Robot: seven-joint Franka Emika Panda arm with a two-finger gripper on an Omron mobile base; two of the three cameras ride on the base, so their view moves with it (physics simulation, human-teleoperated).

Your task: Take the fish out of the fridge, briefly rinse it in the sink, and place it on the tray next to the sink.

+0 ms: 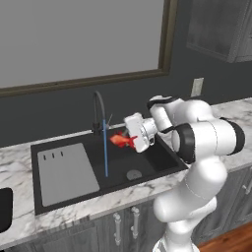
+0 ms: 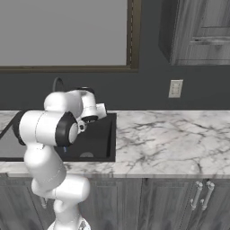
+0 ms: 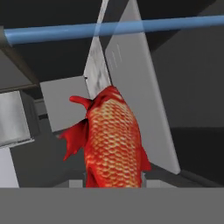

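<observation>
Now fish (image 3: 114, 140) between claw (image 1: 129, 140) fingertips.

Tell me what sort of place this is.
A kitchen, rendered rather than real. The signs: a black sink set in a white marble counter with a gooseneck tap running water, grey cabinets on the wall, and a wall outlet.
</observation>
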